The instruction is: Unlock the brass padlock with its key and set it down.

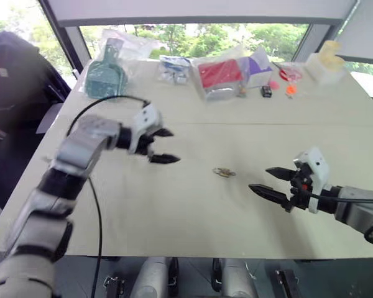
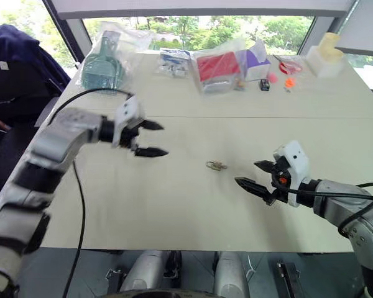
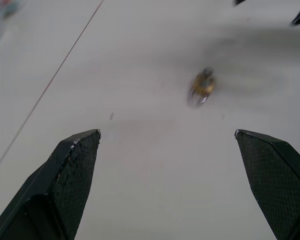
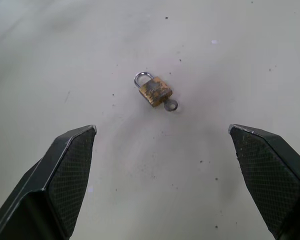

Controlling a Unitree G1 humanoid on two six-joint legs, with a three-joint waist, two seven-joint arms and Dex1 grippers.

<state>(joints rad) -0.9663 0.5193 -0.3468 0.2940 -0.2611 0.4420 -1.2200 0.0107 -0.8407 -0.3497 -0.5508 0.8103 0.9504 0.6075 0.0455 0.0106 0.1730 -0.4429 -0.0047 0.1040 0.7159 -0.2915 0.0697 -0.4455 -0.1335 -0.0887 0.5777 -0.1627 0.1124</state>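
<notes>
Brass padlock (image 4: 154,91) blurred, key (image 4: 170,104) shaft hidden

The 2 head views are looking forward and down over the table (image 1: 193,211) from well above, sharing almost the same scene. Each wrist view is looking along its own fingers, close to the tabletop, and both are taking in the brass padlock (image 4: 154,90), mid-frame in all 4.
</notes>
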